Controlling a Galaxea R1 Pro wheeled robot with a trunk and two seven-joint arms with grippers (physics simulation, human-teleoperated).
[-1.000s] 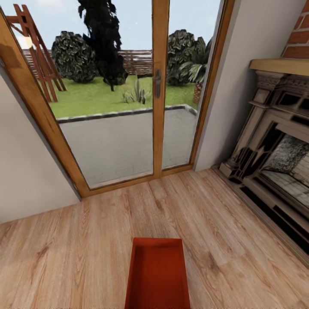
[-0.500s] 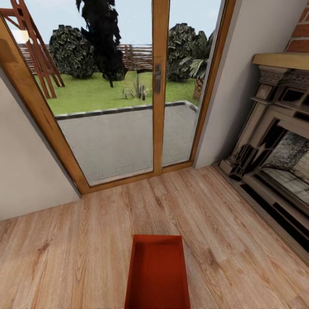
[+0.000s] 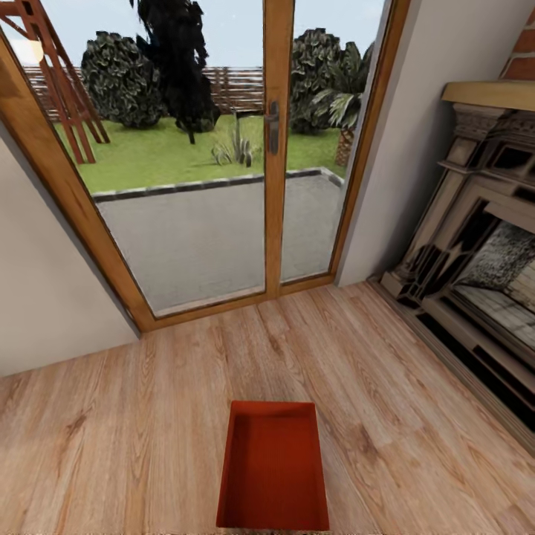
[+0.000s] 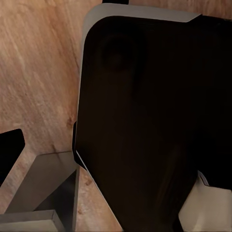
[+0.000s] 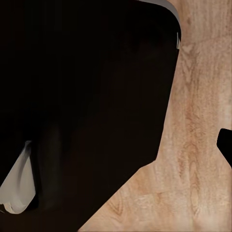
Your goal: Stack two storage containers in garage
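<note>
Sitting open-topped and empty on the light plank floor, one orange-red storage container lies straight ahead of the robot, well short of the glass doors, with the brick fireplace off to the right. Fetching is the step in hand, I reckon: next comes closing in and reaching down to its rim. Both wrist views show dark robot body over wood, so I cannot tell either pincer's state.

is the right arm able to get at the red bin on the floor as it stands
Probably yes: the storage container lies open-topped on bare wood floor straight ahead, nothing around it. The right wrist view shows dark robot body and floor, so its gripper state is unclear.
</note>
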